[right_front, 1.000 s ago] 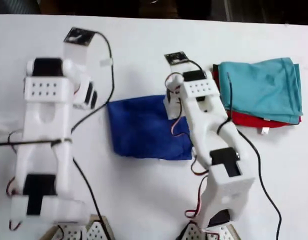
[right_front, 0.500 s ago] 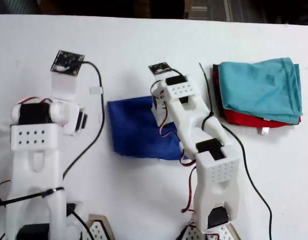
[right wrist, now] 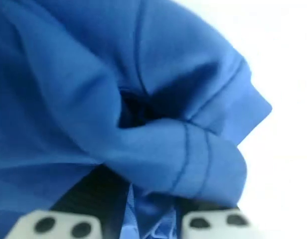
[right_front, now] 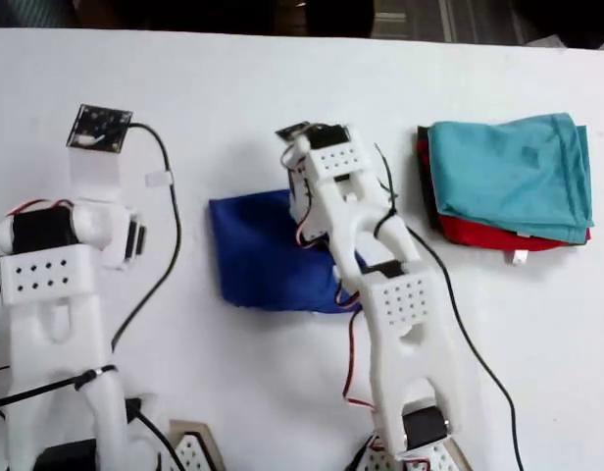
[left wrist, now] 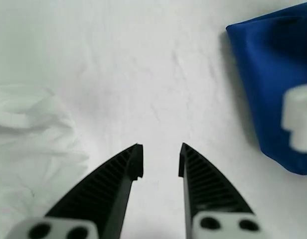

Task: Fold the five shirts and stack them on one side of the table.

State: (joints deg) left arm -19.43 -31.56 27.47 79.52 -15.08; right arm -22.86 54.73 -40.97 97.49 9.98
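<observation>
A folded blue shirt (right_front: 258,255) lies in the middle of the white table (right_front: 233,88). My right arm (right_front: 331,186) stands over the shirt's right part. In the right wrist view, bunched blue shirt (right wrist: 158,124) cloth sits between the fingers of my right gripper (right wrist: 148,211), which is shut on it. My left gripper (left wrist: 160,149) hangs open over bare table to the left of the blue shirt (left wrist: 278,74), with a crumpled white shirt (left wrist: 29,144) on its other side. A folded teal shirt (right_front: 513,177) rests on a red shirt (right_front: 493,235) at the right.
The left arm (right_front: 57,285) stands at the near left of the table. Cables (right_front: 160,265) trail from both arms across the surface. A white part of the other arm (left wrist: 299,124) shows in the left wrist view.
Both arms have shifted left in the high view. The right arm now stands further over the blue shirt, and the left arm has drawn away from it.
</observation>
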